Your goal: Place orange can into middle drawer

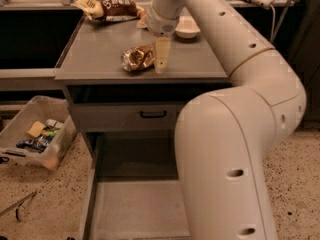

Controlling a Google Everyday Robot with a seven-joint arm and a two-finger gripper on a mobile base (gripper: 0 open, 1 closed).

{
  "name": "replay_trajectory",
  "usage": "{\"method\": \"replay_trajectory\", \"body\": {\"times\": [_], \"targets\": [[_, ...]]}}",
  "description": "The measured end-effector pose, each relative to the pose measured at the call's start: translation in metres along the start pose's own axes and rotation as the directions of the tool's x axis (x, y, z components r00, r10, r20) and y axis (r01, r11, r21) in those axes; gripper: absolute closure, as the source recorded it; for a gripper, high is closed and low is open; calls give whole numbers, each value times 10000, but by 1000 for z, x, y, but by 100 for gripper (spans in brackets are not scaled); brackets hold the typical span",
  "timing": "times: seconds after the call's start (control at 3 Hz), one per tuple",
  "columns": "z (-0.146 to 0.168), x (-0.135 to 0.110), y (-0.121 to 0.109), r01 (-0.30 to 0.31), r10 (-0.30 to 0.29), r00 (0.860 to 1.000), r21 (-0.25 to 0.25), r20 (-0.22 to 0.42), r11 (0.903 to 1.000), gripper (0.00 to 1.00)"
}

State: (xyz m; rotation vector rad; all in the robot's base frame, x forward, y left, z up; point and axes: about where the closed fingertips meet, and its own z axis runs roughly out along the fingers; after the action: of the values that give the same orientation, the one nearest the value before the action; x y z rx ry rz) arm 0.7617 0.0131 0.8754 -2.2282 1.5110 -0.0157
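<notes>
The orange can (135, 58), crushed and shiny gold, lies on its side on the grey cabinet top (100, 54). My gripper (156, 60) hangs down from the wrist at the can's right end, touching or very close to it. The middle drawer (132, 209) is pulled out low in front of the cabinet, with a bare flat floor and low side walls. My arm's large white segment covers the drawer's right part.
A brown snack bag (107, 5) and a white bowl (186, 28) sit at the back of the cabinet top. A shut drawer front with a black handle (152, 114) is above the open drawer. A plastic bin (35, 134) with items stands on the floor at left.
</notes>
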Motion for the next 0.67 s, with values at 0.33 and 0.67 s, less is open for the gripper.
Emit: {"method": "replay_trajectory", "body": {"times": [0.33, 0.67], "targets": [[10, 3, -7, -3, 2, 10000, -150, -72, 9999, 0], [20, -2, -13, 119, -122, 9999, -257, -79, 9996, 0]]}}
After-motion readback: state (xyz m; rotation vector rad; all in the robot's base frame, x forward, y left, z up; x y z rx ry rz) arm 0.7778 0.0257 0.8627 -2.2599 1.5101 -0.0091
